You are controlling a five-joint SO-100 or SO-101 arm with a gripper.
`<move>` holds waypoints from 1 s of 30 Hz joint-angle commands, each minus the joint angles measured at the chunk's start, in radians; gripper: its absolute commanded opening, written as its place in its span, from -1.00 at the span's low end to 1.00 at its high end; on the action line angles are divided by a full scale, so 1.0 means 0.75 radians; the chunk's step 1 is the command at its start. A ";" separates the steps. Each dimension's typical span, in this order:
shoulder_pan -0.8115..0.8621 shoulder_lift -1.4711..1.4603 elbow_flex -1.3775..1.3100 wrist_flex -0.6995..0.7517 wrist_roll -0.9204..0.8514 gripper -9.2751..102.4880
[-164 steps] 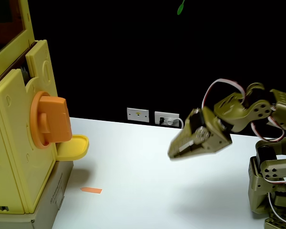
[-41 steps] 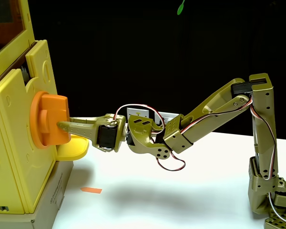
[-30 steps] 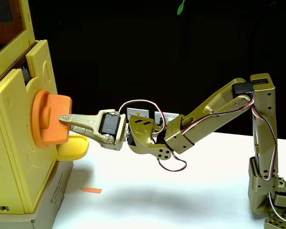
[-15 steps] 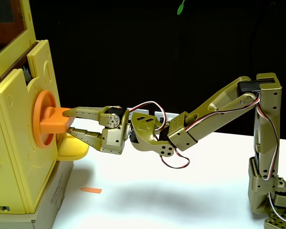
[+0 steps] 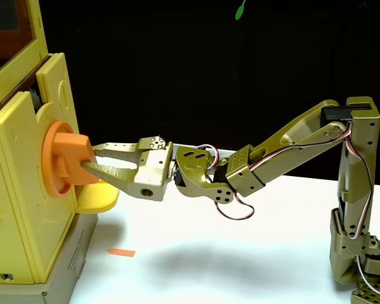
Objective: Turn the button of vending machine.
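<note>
Claw (image 5: 88,157), clamped on the bar of the button (image 5: 68,163) at the left on the vending machine (image 5: 16,190), appears mid-turn; rotation likely remains to complete.

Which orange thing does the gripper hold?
The knob on the yellow machine; the gripper clamps its bar. The orange slip lies flat on the table.

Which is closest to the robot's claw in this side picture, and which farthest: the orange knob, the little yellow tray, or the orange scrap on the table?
From the gripper:
1. Orange knob, gripped between the fingers.
2. Yellow tray, just beneath.
3. Orange scrap, lower down on the table.
</note>
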 commanded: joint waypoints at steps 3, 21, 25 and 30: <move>0.018 0.172 0.012 0.041 0.272 -0.85; -0.035 0.182 0.041 0.170 0.385 -0.84; -0.043 0.182 0.045 0.170 0.382 -0.56; -0.078 0.182 0.076 0.129 0.385 -0.35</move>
